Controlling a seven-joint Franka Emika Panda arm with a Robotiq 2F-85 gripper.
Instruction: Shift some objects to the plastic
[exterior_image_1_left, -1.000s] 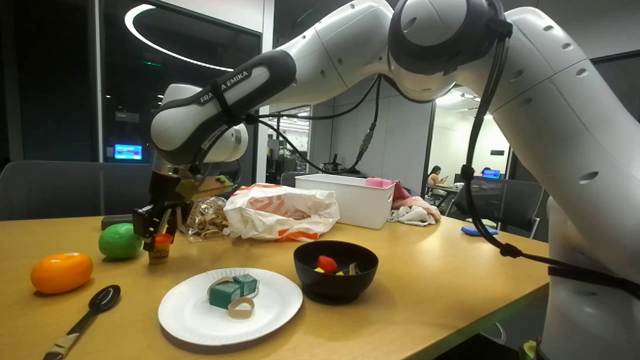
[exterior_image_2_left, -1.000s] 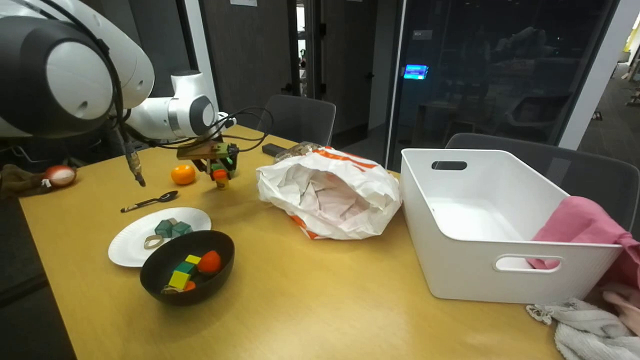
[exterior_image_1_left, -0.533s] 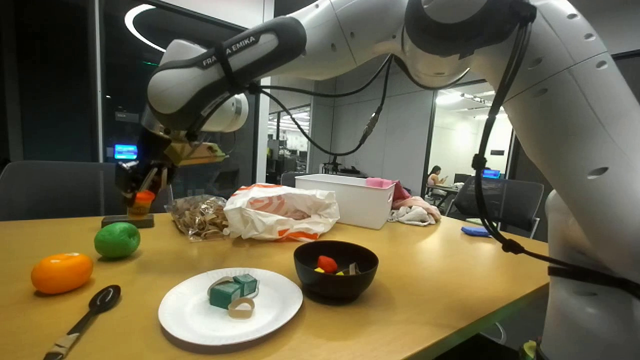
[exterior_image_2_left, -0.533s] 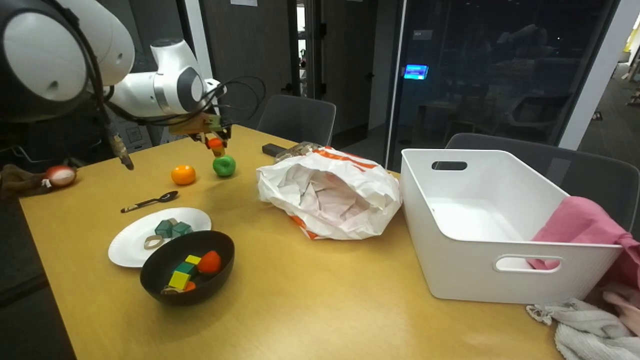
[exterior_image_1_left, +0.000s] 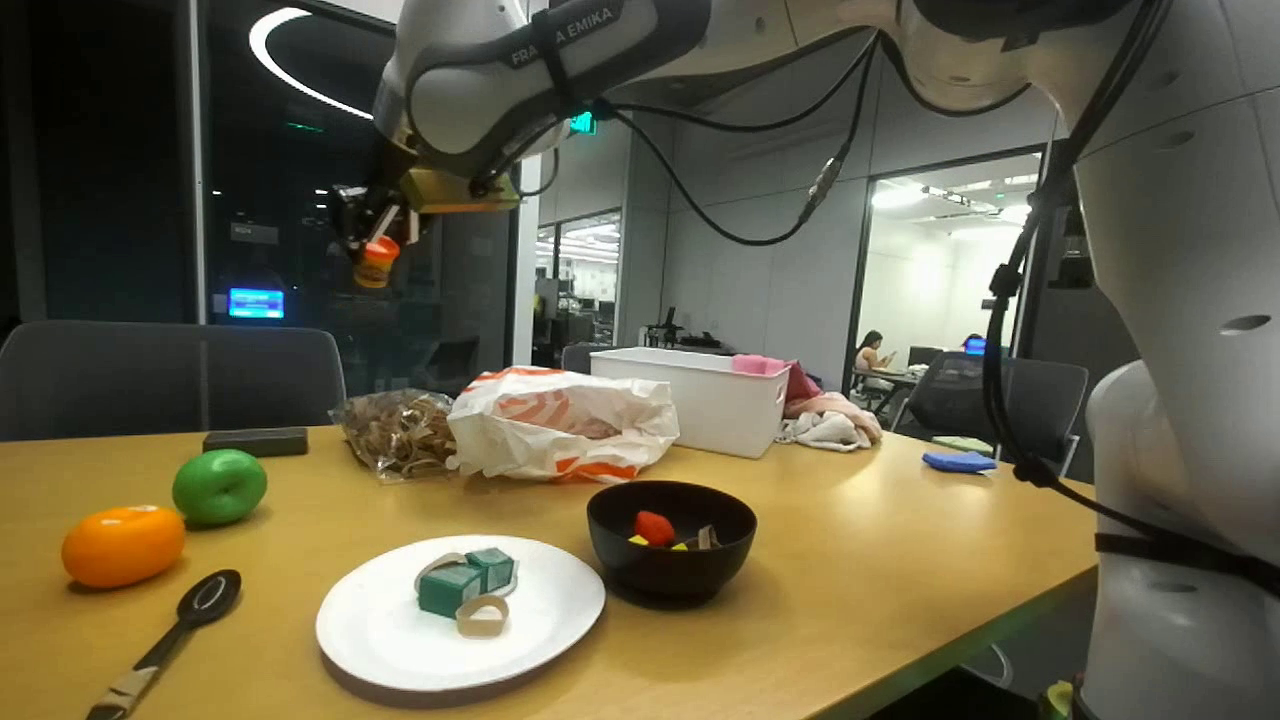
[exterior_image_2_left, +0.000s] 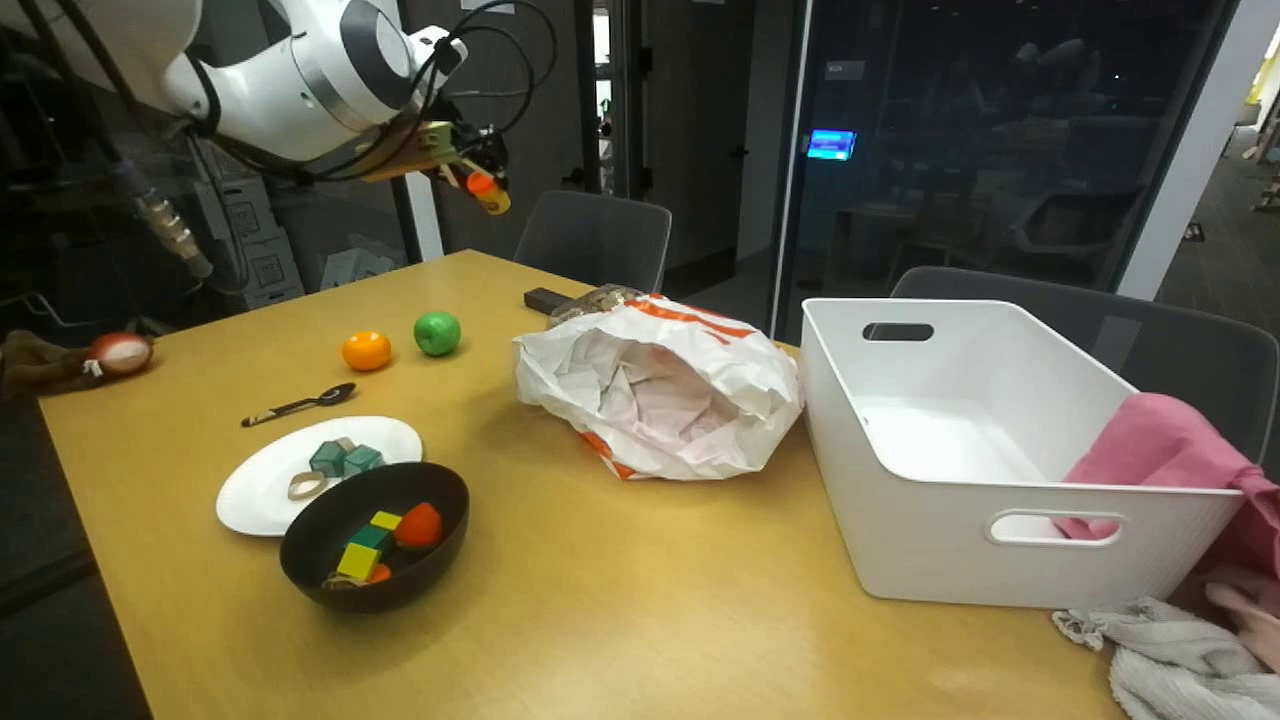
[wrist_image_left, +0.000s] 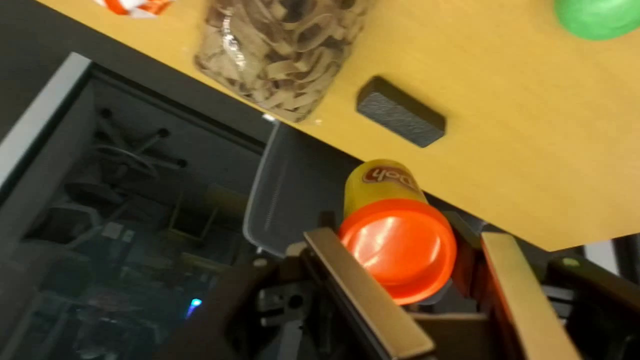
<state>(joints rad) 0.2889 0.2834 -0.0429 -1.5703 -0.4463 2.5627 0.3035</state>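
We find the gripper (wrist_image_left: 407, 240) clamped around the orange-lidded tub (exterior_image_1_left: 376, 263), higher than the plastic bag (exterior_image_1_left: 565, 428), presumably to clear its mouth; green fruit (exterior_image_1_left: 220, 487) and orange fruit (exterior_image_1_left: 124, 546) lie outside it.

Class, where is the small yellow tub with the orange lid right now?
In an exterior view, the tub is at upper left, held tilted by the pincer, clear of the table and higher than the green fruit.

An orange-lidded plastic tub (wrist_image_left: 397, 237) is shining; a plastic bag (exterior_image_1_left: 525, 448) is looking wrinkled; a wood-look table (exterior_image_2_left: 640, 600) is gleaming; grey cloth (exterior_image_2_left: 1190, 650) is looking rough.
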